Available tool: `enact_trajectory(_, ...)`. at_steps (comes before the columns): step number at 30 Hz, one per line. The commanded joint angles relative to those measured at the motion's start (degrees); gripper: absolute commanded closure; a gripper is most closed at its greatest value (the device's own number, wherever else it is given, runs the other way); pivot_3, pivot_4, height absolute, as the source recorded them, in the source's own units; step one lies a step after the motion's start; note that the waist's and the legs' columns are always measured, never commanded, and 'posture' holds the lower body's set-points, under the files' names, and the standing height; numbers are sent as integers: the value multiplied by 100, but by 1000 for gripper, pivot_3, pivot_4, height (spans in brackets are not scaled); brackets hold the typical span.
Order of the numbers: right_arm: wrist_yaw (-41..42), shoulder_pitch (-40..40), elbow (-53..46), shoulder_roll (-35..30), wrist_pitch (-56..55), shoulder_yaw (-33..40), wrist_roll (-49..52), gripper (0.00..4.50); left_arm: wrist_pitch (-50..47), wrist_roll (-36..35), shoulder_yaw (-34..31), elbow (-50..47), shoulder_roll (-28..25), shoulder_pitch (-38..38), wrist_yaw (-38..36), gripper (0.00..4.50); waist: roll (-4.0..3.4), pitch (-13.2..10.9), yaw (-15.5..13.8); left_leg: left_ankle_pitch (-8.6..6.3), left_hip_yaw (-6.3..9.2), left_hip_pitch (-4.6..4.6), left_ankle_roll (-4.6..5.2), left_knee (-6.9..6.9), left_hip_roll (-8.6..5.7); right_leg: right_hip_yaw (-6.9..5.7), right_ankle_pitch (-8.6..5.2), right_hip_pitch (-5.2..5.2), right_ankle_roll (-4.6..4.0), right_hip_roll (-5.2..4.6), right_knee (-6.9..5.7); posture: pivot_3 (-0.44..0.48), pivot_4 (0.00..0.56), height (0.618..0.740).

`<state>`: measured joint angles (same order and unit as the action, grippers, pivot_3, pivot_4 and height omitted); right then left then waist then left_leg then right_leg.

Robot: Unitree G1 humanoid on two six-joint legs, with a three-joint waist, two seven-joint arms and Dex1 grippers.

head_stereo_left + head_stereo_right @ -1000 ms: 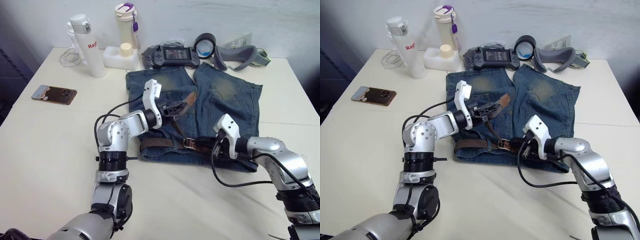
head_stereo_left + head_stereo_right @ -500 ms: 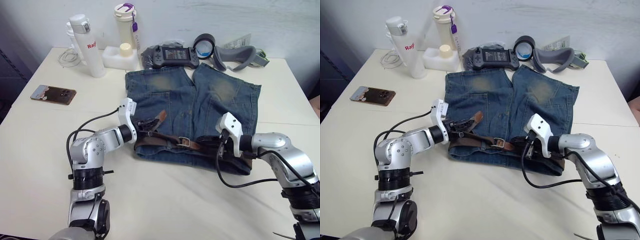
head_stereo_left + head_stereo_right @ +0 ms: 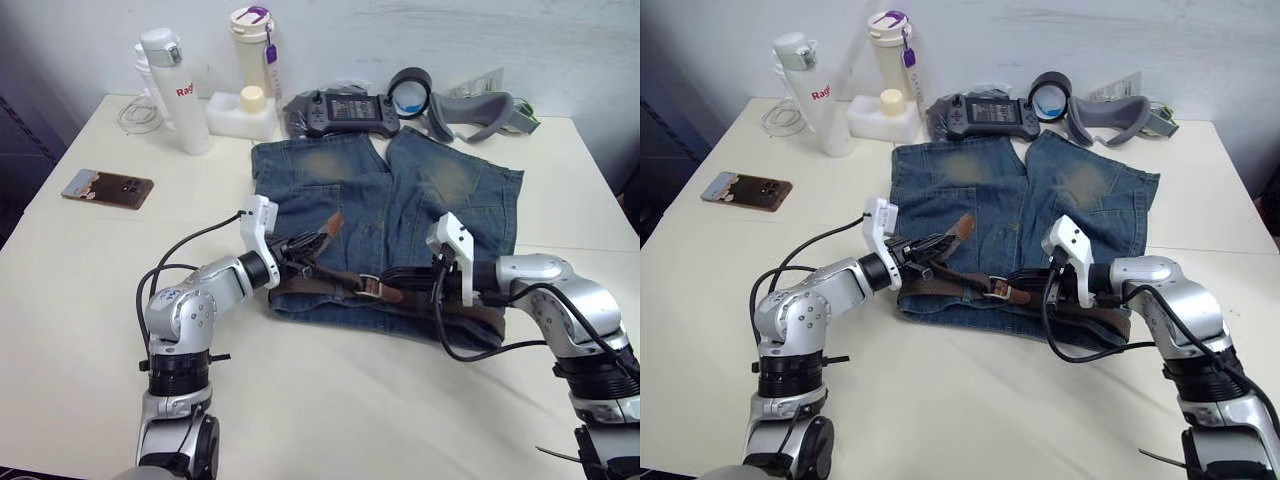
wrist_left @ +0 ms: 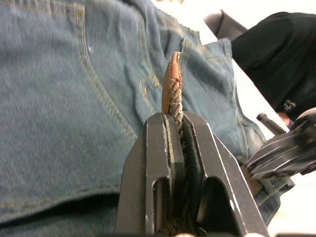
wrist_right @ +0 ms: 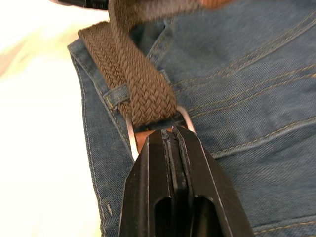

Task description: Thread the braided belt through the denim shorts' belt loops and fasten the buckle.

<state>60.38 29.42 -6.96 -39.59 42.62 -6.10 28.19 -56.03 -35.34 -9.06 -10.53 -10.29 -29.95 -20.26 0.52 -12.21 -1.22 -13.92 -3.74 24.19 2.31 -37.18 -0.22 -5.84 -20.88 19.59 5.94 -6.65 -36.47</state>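
Your left gripper (image 4: pixel 176 129) is clamped tight on the braided belt (image 3: pixel 335 281) near its tan tip, which sticks up past the fingers. Your right gripper (image 5: pixel 174 136) is pressed closed at the buckle (image 5: pixel 157 129), where the strap passes through. The belt lies along the waistband of the denim shorts (image 3: pixel 400 200), which lie spread mid-desk, waistband toward the desk's near edge.

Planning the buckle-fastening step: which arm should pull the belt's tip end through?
Left, probably. The left gripper is already shut on the dark brown braided belt near its tan tip, free end raised. The right gripper is shut at the small silver metal buckle, better for bracing.
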Motion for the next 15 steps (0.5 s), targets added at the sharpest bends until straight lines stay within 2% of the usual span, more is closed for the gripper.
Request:
enact_trajectory(1,79,181,83,120,-14,-28,60,4476,594,229,142,-103,-128,182,-158,4500,0,0,2,0,-2,0,0,2,0,-2,0,1,0,1,-1,0,150,731)
enact_trajectory(10,288,357,188,-110,256,221,264,4476,1654,761,414,99,-278,560,-269,4500,0,0,-14,-1,0,2,1,0,-2,-3,0,1,0,-1,0,0,150,731)
enact_trajectory(15,431,379,229,-244,312,106,220,4476,1819,808,414,183,-314,613,-352,4500,0,0,-13,-1,0,1,1,1,0,-3,0,1,0,-4,1,0,150,731)
